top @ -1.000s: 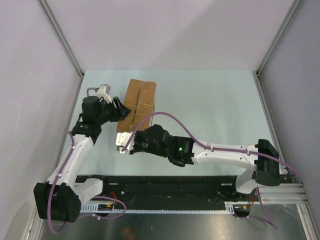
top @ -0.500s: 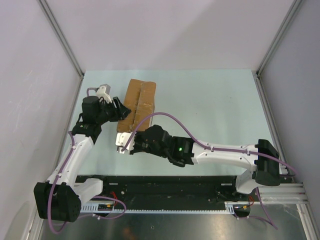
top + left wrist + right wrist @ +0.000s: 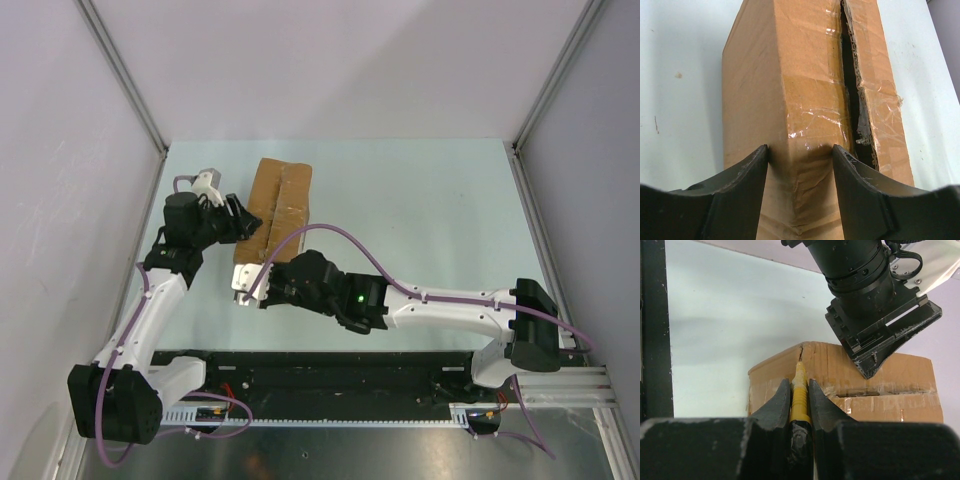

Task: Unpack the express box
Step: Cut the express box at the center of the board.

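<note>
I judged the express box (image 3: 278,205) light, stiff and tape-slick, so my left claw (image 3: 800,152) clamped its edge while my right claw (image 3: 800,390) pinched the knife (image 3: 800,377).

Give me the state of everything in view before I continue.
Brown cardboard express box: lying flat, its top taped seam split open.
Yellow utility knife: gripped, tip at a crack in the box's near end.
Left gripper: clamped across the box's edge.
Right gripper: shut on the knife.

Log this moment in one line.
left gripper: clamping express box | right gripper: utility knife, tip at box edge | tape seam: split
</note>
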Action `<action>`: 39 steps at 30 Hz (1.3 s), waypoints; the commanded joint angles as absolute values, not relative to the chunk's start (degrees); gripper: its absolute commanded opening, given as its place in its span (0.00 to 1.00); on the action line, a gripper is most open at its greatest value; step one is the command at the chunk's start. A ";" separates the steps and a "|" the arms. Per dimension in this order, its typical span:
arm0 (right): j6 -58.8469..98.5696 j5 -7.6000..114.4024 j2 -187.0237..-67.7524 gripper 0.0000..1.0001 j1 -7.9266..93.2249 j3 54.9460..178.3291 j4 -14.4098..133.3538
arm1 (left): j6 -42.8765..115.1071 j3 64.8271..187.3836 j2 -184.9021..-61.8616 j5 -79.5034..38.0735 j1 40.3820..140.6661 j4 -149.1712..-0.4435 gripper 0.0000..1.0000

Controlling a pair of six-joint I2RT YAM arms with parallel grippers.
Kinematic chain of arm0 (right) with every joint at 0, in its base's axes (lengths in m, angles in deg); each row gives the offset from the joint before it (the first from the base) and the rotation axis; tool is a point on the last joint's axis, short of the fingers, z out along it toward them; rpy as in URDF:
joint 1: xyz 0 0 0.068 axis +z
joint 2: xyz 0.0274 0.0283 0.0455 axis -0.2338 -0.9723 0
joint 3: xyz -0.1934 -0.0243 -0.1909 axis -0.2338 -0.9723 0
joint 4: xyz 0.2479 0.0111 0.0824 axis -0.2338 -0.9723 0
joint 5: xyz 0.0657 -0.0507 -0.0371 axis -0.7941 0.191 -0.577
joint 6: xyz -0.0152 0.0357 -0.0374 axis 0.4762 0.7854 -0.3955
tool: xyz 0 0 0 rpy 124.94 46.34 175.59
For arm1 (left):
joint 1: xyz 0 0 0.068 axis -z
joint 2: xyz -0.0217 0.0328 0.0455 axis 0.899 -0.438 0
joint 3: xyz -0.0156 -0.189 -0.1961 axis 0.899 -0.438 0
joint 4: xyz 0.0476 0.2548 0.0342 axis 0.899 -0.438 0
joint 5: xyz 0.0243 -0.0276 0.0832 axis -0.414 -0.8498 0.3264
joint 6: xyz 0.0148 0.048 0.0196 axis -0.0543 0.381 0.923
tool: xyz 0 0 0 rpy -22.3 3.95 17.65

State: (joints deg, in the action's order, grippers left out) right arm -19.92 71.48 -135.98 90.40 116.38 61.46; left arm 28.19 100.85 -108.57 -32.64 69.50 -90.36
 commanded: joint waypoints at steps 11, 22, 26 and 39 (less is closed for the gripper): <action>-19.56 75.54 -134.38 0.00 91.65 115.62 61.82 | 30.38 97.53 -111.87 -29.86 69.03 -100.91 0.57; -21.50 76.25 -134.55 0.00 92.80 115.80 69.38 | 30.56 97.53 -111.52 -30.65 69.03 -100.99 0.57; -21.15 75.98 -134.90 0.00 92.80 115.89 68.95 | 30.56 97.53 -111.52 -30.82 69.03 -100.99 0.57; -19.56 74.66 -136.04 0.00 92.89 116.06 66.04 | 30.56 97.62 -111.78 -31.17 69.03 -100.99 0.57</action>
